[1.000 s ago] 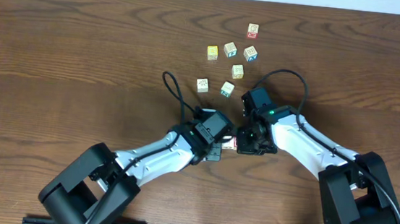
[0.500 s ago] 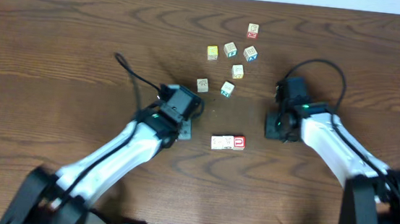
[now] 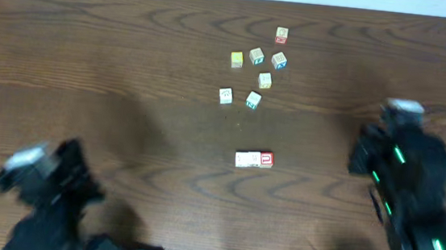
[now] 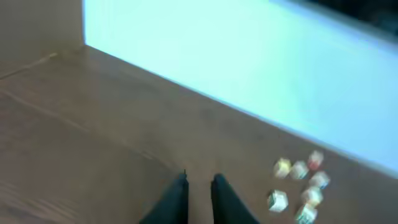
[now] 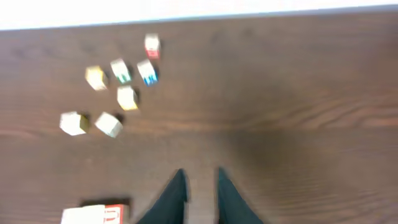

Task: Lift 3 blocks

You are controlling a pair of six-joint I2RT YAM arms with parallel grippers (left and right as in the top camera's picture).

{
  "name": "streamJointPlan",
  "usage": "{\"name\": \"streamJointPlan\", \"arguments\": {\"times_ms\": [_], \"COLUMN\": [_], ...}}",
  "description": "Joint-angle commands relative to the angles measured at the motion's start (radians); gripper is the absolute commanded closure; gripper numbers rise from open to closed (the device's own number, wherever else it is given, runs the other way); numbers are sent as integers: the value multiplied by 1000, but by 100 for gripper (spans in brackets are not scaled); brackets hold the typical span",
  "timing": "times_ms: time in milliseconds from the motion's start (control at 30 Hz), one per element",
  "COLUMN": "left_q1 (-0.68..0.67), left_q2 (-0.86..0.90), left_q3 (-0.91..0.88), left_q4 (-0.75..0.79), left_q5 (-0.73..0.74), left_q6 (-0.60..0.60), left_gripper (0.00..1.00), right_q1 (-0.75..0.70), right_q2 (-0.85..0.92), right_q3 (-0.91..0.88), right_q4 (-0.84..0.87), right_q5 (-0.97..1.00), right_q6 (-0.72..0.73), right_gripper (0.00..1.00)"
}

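The three blocks (image 3: 253, 159) lie in a touching row around the middle of the worktop (image 3: 92, 49), the red one at its right end. The left pincer (image 4: 200, 180) and the right pincer (image 5: 200, 173) are each slightly spread and pinch nothing.

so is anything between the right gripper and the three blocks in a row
Nothing visible. Only bare table lies between the right gripper and the row of three blocks. The loose cubes sit farther back, off that line.
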Motion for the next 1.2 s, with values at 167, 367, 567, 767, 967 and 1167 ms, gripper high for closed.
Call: {"name": "streamJointPlan", "arguments": {"times_ms": [167,367,567,767,967,1167], "left_q1": [3,3,3,3,3,3], "left_q2": [-285,-245,-174,-139,-139,-139], "left_q3": [34,51,51,51,51,51], "left_q4": [-71,-67,-41,-42,-49,-49], "left_q5": [-58,-315,-395,-394,-394,-394], "left_q6": [-18,66,267,273,273,273], "left_gripper": [51,27,23,23,23,23], "right_q1": [-2,-2,-2,-2,-2,-2], "right_q2": [-469,-579,-564,-564,-564,-564], "right_q3": [8,8,5,4,4,4], "right_q4": [-208,-237,-227,-224,-301,-420], "right_q5": [24,81,239,307,264,258], "right_q6": [-7,-7,-7,-7,-7,-7], "right_gripper": [21,1,1,1,1,1]}}
